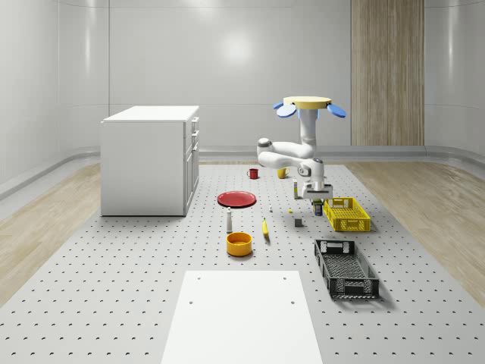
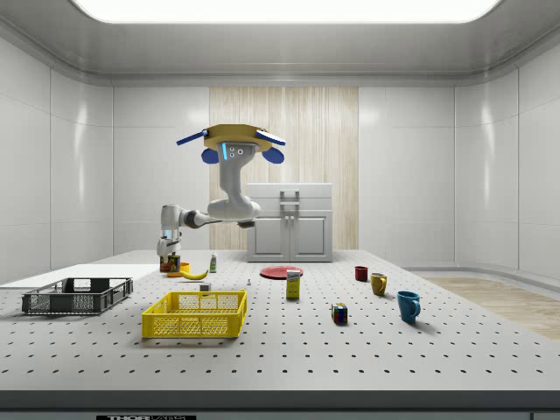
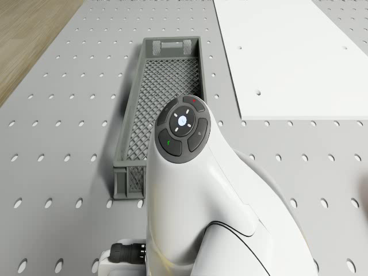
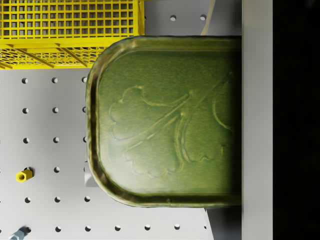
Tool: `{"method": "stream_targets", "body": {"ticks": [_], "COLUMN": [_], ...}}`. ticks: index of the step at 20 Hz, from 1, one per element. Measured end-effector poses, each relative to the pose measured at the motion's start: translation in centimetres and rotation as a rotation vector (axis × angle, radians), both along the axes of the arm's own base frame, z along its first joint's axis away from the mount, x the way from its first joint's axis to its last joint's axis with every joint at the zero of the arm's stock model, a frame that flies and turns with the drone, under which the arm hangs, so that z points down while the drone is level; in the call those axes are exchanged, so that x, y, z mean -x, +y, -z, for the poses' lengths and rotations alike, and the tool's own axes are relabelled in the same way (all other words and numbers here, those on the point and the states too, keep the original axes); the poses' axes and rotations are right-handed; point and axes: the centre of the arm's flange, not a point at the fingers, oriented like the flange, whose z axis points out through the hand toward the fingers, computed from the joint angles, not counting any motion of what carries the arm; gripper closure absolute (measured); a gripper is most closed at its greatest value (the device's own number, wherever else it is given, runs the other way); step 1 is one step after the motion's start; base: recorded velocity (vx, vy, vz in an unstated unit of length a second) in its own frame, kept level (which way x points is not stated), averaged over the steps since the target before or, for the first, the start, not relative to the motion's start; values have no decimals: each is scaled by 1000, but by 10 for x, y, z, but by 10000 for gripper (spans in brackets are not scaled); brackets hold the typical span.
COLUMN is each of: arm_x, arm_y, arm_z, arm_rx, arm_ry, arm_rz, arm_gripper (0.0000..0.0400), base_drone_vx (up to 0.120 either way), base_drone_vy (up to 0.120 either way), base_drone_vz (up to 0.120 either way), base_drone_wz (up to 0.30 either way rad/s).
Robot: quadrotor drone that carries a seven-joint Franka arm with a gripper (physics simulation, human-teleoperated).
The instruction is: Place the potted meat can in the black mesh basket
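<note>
The potted meat can (image 4: 165,120) shows its olive embossed face close to the wrist camera, pressed against a grey finger (image 4: 257,120). My gripper (image 1: 317,199) is shut on the can (image 1: 317,203) and holds it a little above the table, beside the near end of the yellow basket (image 1: 346,214). From the side, the gripper (image 2: 168,254) hangs with the can (image 2: 170,262) under it. The black mesh basket (image 1: 346,267) lies nearer the camera than the can; it also appears in the side view (image 2: 77,295) and below the arm (image 3: 164,103). The drone (image 1: 308,102) hovers high above the table's far right.
A yellow basket (image 4: 70,30) lies just past the can. On the table are a red plate (image 1: 237,199), an orange bowl (image 1: 239,243), a banana (image 1: 265,227), a red mug (image 1: 253,174) and a small bottle (image 1: 229,220). A white cabinet (image 1: 150,159) stands at the left, a white sheet (image 1: 242,315) in front.
</note>
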Motion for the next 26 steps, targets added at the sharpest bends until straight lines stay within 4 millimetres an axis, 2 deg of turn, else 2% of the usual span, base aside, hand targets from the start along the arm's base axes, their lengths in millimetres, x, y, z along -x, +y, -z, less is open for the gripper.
{"method": "stream_targets", "body": {"ticks": [3, 12, 26], "arm_x": [0, 0, 0], "arm_y": [0, 0, 0], "arm_z": [0, 0, 0], "arm_rx": [0, 0, 0], "arm_ry": [0, 0, 0], "arm_rz": [0, 0, 0], "arm_gripper": [115, 115, 115], "base_drone_vx": [120, 120, 120], "base_drone_vy": [0, 111, 0], "base_drone_vz": [0, 0, 0], "base_drone_wz": [0, 0, 0]}}
